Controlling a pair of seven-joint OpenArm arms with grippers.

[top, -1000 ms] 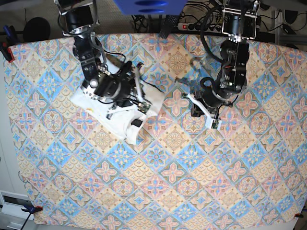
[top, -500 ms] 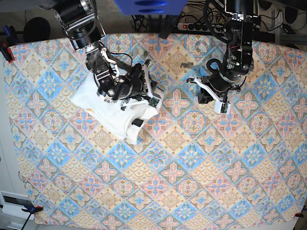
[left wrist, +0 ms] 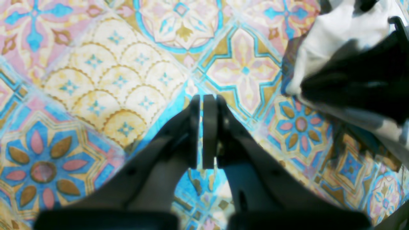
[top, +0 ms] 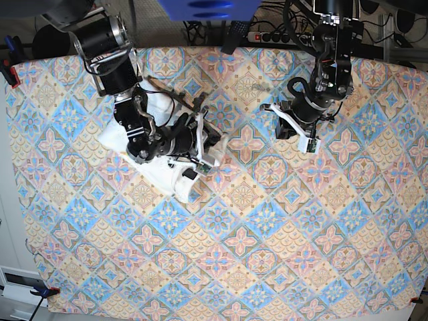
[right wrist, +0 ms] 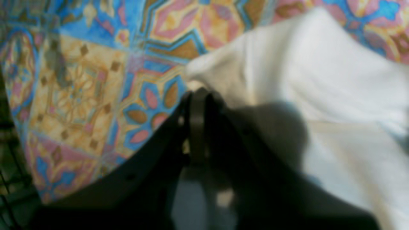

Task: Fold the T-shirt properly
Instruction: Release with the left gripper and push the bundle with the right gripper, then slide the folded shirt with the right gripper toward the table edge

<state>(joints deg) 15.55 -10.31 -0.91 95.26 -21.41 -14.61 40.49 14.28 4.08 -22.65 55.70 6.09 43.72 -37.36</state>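
Fingers closed empty on both arms: right gripper (right wrist: 198, 95) over T-shirt (top: 177, 177), left gripper (left wrist: 204, 100) over tablecloth (top: 267, 267).

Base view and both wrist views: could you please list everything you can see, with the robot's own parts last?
T-shirt: one, white, folded bundle on the table's upper left, partly under the right arm.
Tablecloth: one, blue, pink and yellow tile pattern, covering the table.
Power strip: one, white, beside the table's left edge.
Clamps: two seen, at the left edge, top and bottom.
Right gripper: one, black, fingers together at the T-shirt's edge.
Left gripper: one, black, fingers together over bare tablecloth.
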